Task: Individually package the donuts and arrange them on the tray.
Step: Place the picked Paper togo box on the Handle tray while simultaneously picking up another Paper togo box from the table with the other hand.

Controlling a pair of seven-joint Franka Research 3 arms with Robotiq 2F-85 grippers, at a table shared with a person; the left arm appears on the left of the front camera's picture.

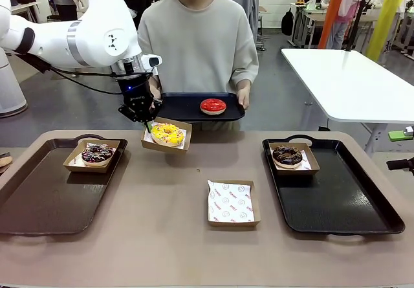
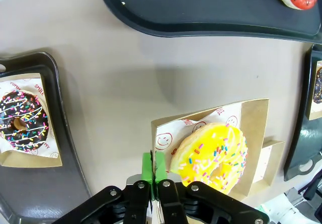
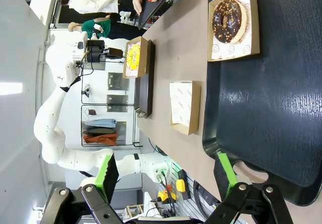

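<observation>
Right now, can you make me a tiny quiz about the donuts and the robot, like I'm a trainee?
1. True or false: the red donut sits in a box.
2. What does the left tool pinch? A the yellow donut's box; B the sprinkle donut; C a tray handle.
3. Fill in: the middle box on the table holds ___ donuts.
Key: 1 false, it lies bare on the person's tray. 2 A. 3 no.
</observation>
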